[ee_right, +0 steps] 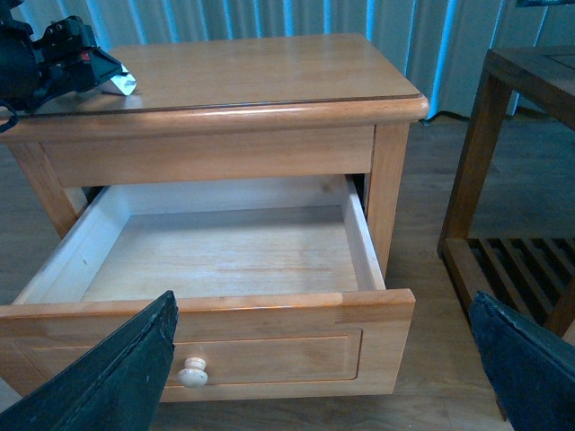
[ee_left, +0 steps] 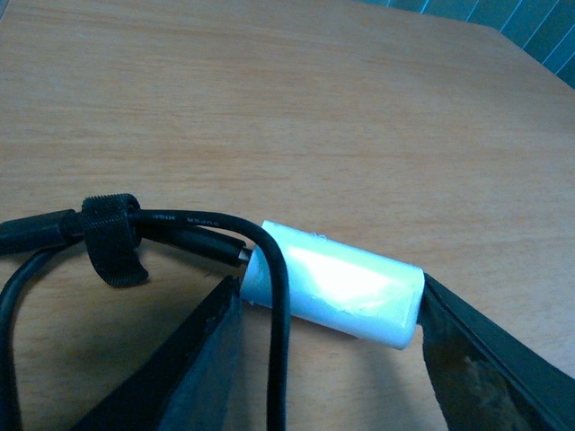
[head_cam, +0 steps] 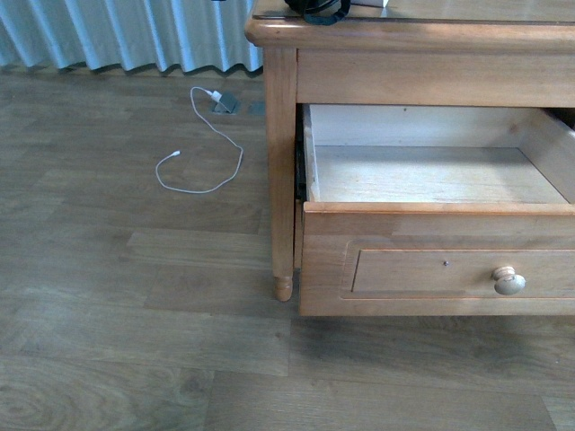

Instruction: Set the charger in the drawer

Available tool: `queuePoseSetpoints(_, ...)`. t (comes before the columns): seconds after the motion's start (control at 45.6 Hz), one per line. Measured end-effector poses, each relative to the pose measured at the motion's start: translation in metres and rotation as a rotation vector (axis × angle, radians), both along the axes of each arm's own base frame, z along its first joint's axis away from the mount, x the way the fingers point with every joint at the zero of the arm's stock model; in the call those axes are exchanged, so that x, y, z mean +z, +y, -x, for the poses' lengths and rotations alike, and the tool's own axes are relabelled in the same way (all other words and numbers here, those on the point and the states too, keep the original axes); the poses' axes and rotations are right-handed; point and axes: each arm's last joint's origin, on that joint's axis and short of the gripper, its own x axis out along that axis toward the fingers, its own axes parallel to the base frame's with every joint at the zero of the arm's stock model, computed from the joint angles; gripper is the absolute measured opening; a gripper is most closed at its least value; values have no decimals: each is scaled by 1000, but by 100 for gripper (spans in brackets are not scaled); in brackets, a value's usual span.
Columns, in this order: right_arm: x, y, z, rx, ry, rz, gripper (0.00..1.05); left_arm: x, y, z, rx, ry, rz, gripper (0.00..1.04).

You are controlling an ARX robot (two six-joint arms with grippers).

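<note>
Charger (ee_left: 346,292) flat on the nightstand's wooden surface (ee_left: 269,90), near its front edge, clamped end to end by the left gripper (ee_left: 328,310); long axis across the fingers, black cable looping off one end. Bare surface beyond. Below, drawer (head_cam: 431,208) pulled out, open from above. Right gripper (ee_right: 323,301) spread wide before its front. Wood floor (head_cam: 135,269) alongside.

The charger (ee_left: 337,292) lay on top of the nightstand (head_cam: 280,135), near its left edge, between the jaws of the left gripper (ee_left: 328,305). The drawer (head_cam: 431,208) stood pulled out to the front beneath that top. A thin cable (head_cam: 241,160) lay on the floor (head_cam: 135,296) to the nightstand's left, in front of the curtain (head_cam: 126,31).
</note>
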Motion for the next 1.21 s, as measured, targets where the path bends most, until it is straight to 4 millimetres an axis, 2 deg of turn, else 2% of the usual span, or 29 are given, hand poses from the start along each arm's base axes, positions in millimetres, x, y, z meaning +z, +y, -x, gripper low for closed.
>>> queuePoseSetpoints(0.088, 0, 0, 0, 0, 0, 0, 96, 0, 1, 2, 7, -1, 0, 52)
queuePoseSetpoints(0.153, 0, 0, 0, 0, 0, 0, 96, 0, 2, 4, 7, 0, -1, 49)
queuePoseSetpoints(0.329, 0, 0, 0, 0, 0, 0, 96, 5, 7, 13, 10, -8, 3, 48)
queuePoseSetpoints(0.46, 0, 0, 0, 0, 0, 0, 96, 17, 11, 26, 0, -38, 21, 48)
queuePoseSetpoints(0.614, 0, 0, 0, 0, 0, 0, 96, 45, 14, 58, -58, -97, 26, 48)
queuePoseSetpoints(0.679, 0, 0, 0, 0, 0, 0, 96, 58, 13, 82, -129, -127, 33, 48)
queuePoseSetpoints(0.745, 0, 0, 0, 0, 0, 0, 96, 63, 11, 106, -214, -139, 25, 48)
queuePoseSetpoints(0.833, 0, 0, 0, 0, 0, 0, 96, 52, 4, 131, -317, -115, -6, 48)
queuePoseSetpoints(0.92, 0, 0, 0, 0, 0, 0, 96, 31, -8, 143, -385, -74, -54, 48)
queuePoseSetpoints(1.052, 0, 0, 0, 0, 0, 0, 96, 3, -23, 141, -423, -14, -99, 48)
queuePoseSetpoints(1.205, 0, 0, 0, 0, 0, -1, 96, -33, -38, 125, -408, 69, -137, 48)
